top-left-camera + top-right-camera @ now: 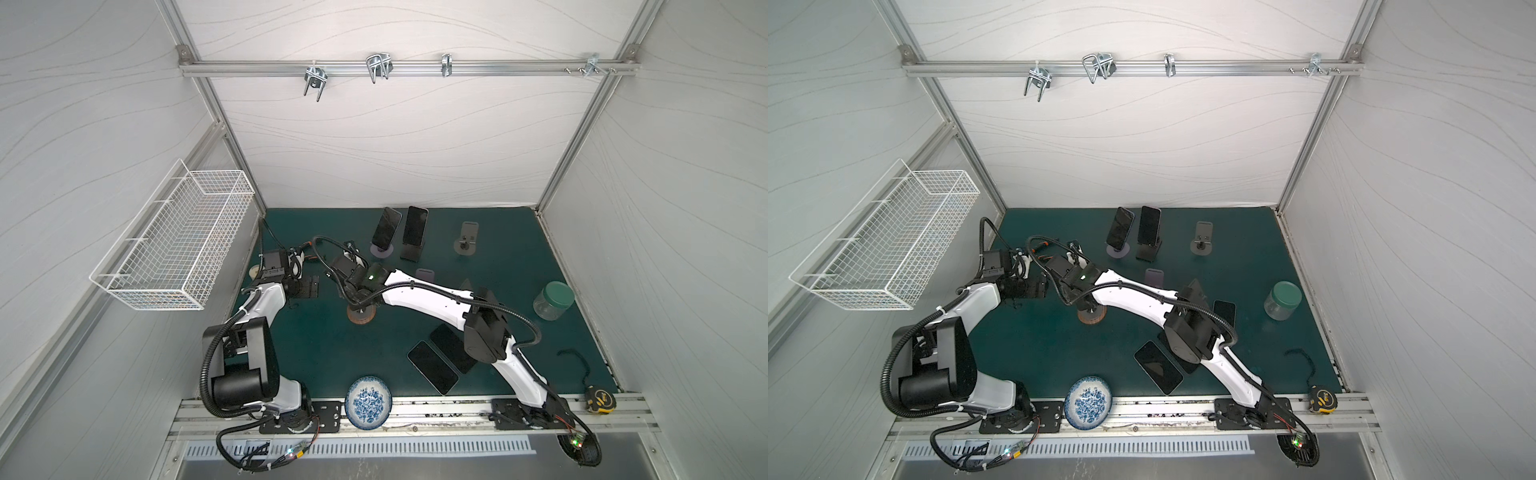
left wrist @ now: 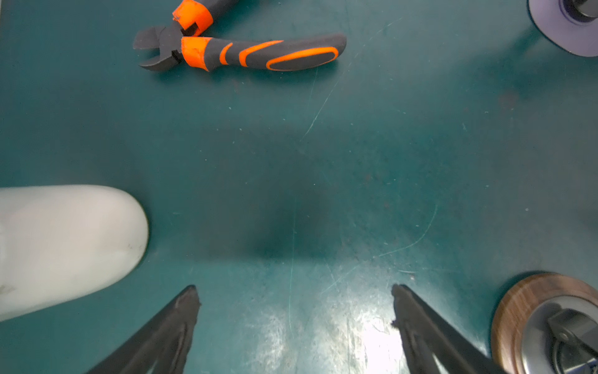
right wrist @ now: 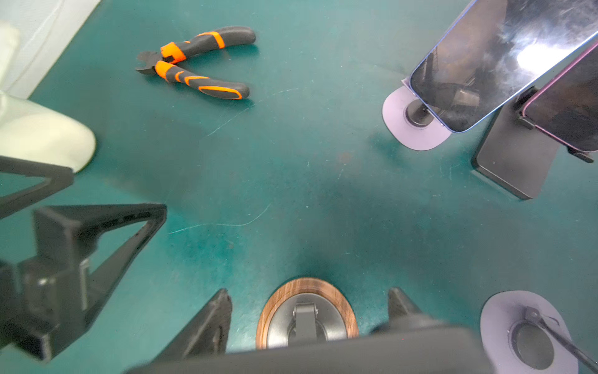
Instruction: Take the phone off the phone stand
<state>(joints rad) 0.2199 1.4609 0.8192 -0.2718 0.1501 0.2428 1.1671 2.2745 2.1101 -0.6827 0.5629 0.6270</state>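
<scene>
A phone stand (image 3: 305, 311) with a wood-rimmed round base and a grey arm stands mid-mat, seen in both top views (image 1: 360, 316) (image 1: 1091, 316). My right gripper (image 3: 310, 293) is right above it, shut on the dark phone (image 3: 323, 356), whose blurred edge spans the gap between the fingers in the right wrist view. Whether the phone still touches the stand cannot be told. My right arm hides the phone in both top views. My left gripper (image 2: 295, 291) hovers open over bare mat to the left of the stand (image 2: 517, 311), holding nothing.
Two more phones (image 1: 386, 227) (image 1: 414, 226) lean on stands at the back. Three phones (image 1: 432, 368) (image 1: 453, 347) lie flat at the front right. Also here are empty stands (image 1: 467, 239) (image 3: 524, 330), orange pliers (image 2: 239, 51), a jar (image 1: 552, 300), a plate (image 1: 368, 402) and a tape measure (image 1: 600, 400).
</scene>
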